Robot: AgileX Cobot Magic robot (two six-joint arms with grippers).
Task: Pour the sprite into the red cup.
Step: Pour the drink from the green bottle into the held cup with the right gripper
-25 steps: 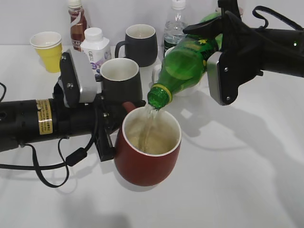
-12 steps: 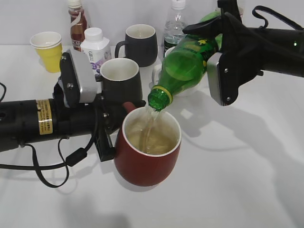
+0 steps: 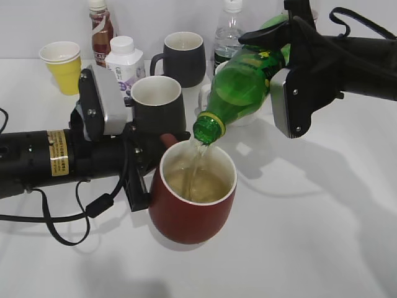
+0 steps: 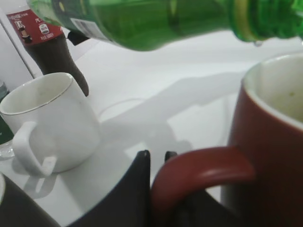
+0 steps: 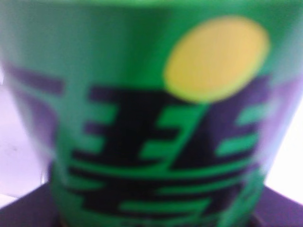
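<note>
The sprite [image 3: 245, 87], a green bottle without its cap, is tilted neck-down over the red cup [image 3: 189, 208], and a thin stream runs from its mouth into the cup. The cup holds pale liquid well up its cream inside. My right gripper [image 3: 291, 59] is shut on the sprite; the label [image 5: 156, 127] fills the right wrist view. My left gripper [image 3: 152, 158] is shut on the red cup's handle [image 4: 199, 172], with the cup held above the table. The bottle [image 4: 156, 21] crosses the top of the left wrist view above the cup's rim [image 4: 272, 94].
A black mug [image 3: 158, 102] stands just behind the red cup, another black mug [image 3: 183, 56] farther back. A white mug [image 4: 47, 120], a cola bottle [image 3: 100, 28], a small white bottle [image 3: 124, 59], a yellow paper cup [image 3: 62, 65] and a clear water bottle [image 3: 229, 31] stand at the back.
The stream keeps running and the liquid in the red cup stands slightly higher. Neither arm has visibly moved.
</note>
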